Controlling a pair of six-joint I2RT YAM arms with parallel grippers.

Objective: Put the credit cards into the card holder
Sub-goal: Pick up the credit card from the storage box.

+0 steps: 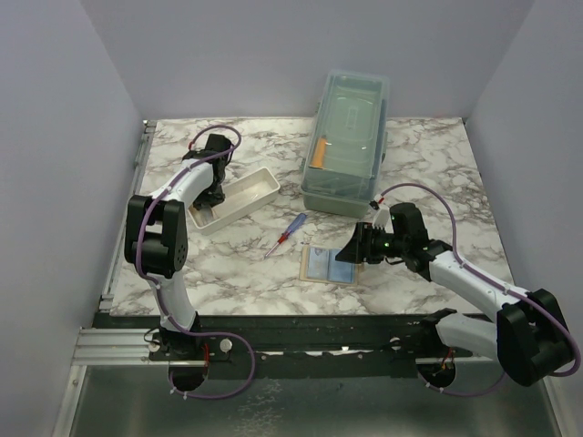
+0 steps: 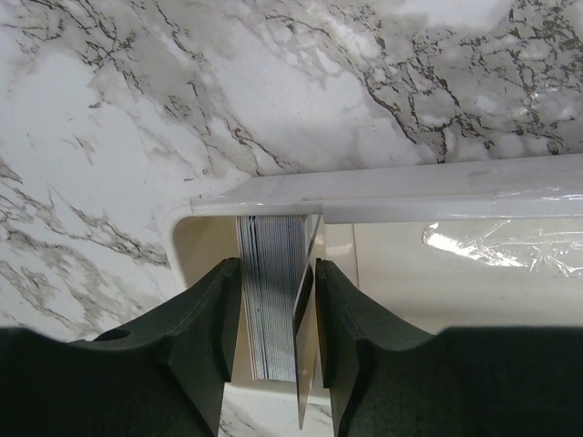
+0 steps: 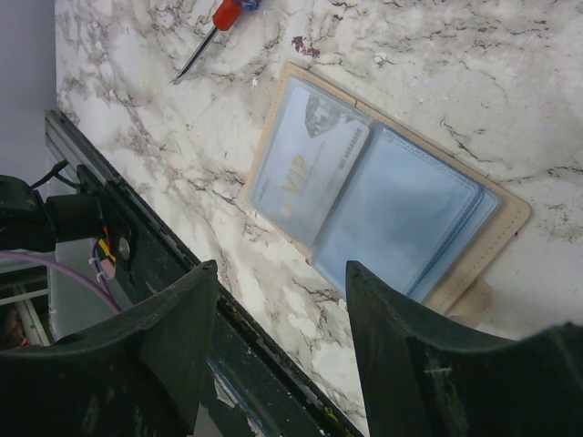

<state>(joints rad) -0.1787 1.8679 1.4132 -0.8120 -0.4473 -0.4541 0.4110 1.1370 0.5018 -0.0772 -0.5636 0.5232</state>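
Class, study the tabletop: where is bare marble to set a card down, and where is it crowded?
Free: the table right of the clear box, and the near-left patch between white tray, screwdriver and front rail. Crowded: the middle, where screwdriver, card holder and right end effector sit close.

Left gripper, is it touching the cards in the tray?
Touching. Left wrist view: the left gripper has its fingers pressed on both sides of the cards standing in the tray.
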